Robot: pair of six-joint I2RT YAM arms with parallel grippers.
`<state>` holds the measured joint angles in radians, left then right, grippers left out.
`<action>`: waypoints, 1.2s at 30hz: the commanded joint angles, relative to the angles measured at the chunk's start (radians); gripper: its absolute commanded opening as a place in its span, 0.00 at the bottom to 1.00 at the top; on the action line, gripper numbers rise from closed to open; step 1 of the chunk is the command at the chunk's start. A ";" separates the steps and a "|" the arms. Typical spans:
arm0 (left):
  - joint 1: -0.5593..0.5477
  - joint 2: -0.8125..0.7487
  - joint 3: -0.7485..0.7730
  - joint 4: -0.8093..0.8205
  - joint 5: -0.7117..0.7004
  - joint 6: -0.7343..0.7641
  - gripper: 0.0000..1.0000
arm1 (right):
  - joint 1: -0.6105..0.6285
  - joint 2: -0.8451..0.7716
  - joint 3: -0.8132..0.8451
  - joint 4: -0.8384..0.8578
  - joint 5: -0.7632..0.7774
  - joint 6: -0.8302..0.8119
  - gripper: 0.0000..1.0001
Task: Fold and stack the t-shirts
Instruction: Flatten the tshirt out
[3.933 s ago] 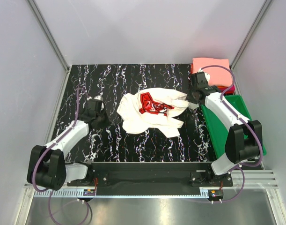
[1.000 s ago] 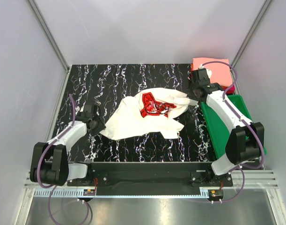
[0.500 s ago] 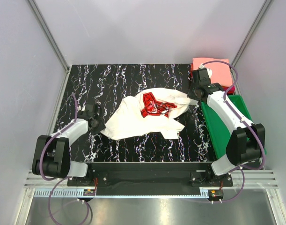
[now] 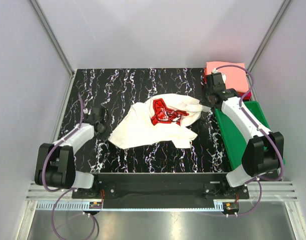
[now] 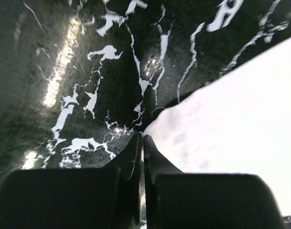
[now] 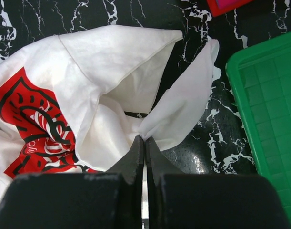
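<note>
Here, grey walls (image 4: 158, 30) enclose a black marbled table (image 4: 142, 82); right jaws pinch cream t-shirt (image 4: 137, 127), left jaws closed.

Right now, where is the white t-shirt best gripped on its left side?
The white t-shirt by its pointed left corner, approached low from the left: it lies flat on the table, clear of the bunched middle, opposite the flap the right gripper pinches.

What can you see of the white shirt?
The shirt is soft cream-white cloth with a red print. It lies crumpled and unfolded in the middle of the table. The right tool is shut on a fold at its right side. The left tool is shut beside its left corner; a grip there cannot be told.
</note>
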<state>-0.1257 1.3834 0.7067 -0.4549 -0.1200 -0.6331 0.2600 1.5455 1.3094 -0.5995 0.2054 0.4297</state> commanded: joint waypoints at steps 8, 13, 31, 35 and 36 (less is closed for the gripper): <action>0.023 -0.366 0.436 -0.205 -0.325 0.232 0.00 | 0.044 0.074 0.114 0.035 -0.175 0.041 0.00; 0.028 -0.452 0.574 -0.226 -0.330 0.262 0.00 | 0.073 0.159 0.229 -0.011 -0.172 0.049 0.00; 0.028 -0.586 0.990 -0.277 -0.221 0.294 0.00 | 0.074 -0.334 0.349 -0.148 -0.034 0.058 0.00; 0.026 -0.509 0.939 -0.280 -0.280 0.355 0.00 | 0.076 -0.277 0.395 -0.137 -0.046 0.037 0.00; 0.028 -0.491 0.926 -0.290 -0.293 0.365 0.00 | 0.074 -0.228 0.399 -0.132 -0.053 0.034 0.00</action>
<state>-0.1028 0.7944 1.6779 -0.7460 -0.3546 -0.3367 0.3340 1.2053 1.6852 -0.7582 0.1318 0.4736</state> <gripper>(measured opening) 0.012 0.018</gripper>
